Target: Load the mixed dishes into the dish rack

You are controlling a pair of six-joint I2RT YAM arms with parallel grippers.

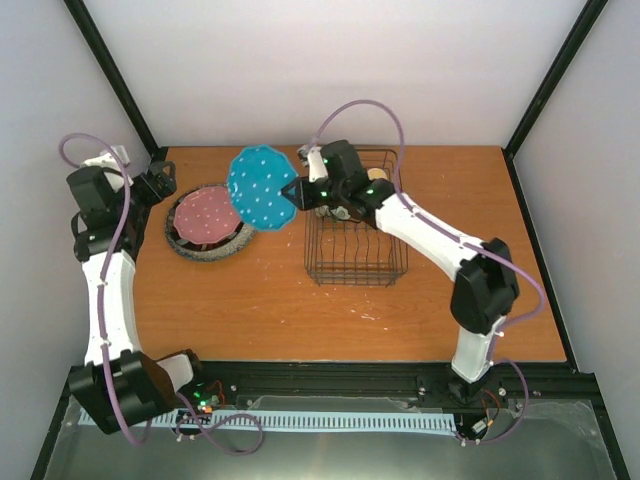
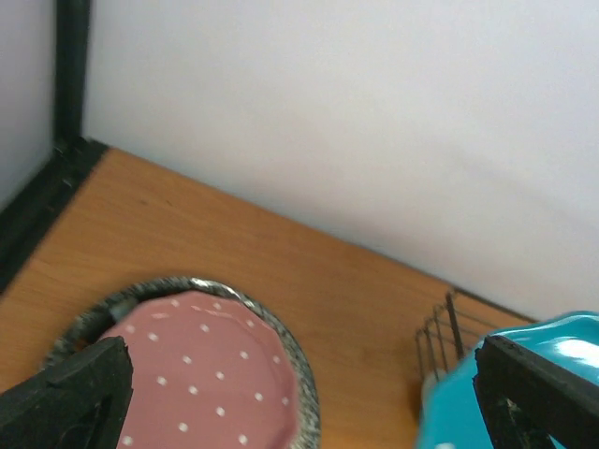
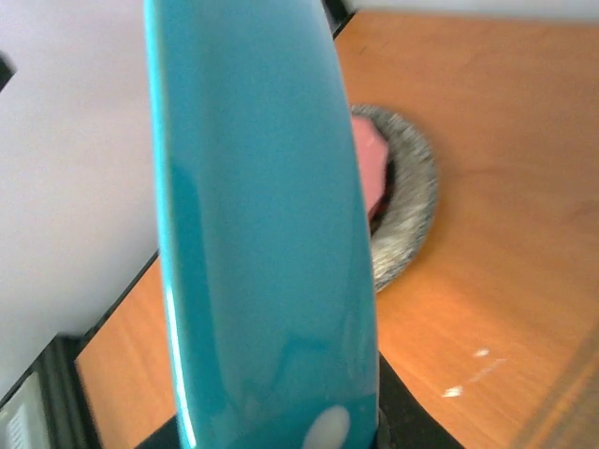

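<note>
My right gripper (image 1: 297, 193) is shut on the rim of the blue dotted plate (image 1: 262, 188) and holds it tilted in the air, just left of the dish rack (image 1: 355, 240). In the right wrist view the blue plate (image 3: 262, 206) stands edge-on between the fingers (image 3: 426, 416). The pink-red dotted plate (image 1: 205, 214) lies on the larger grey speckled plate (image 1: 215, 251) at the back left. My left gripper (image 1: 160, 186) is open and empty above their left edge; its view shows the pink plate (image 2: 206, 374), the grey rim (image 2: 301, 374), the blue plate (image 2: 454, 412) and a rack corner (image 2: 445, 327). The mug and bowl are largely hidden.
The right arm (image 1: 430, 235) lies over the rack's back part, where a tan round thing (image 1: 377, 178) shows. White walls and black frame posts close in the back and sides. Bare wood (image 1: 260, 300) lies in front of the plates and rack.
</note>
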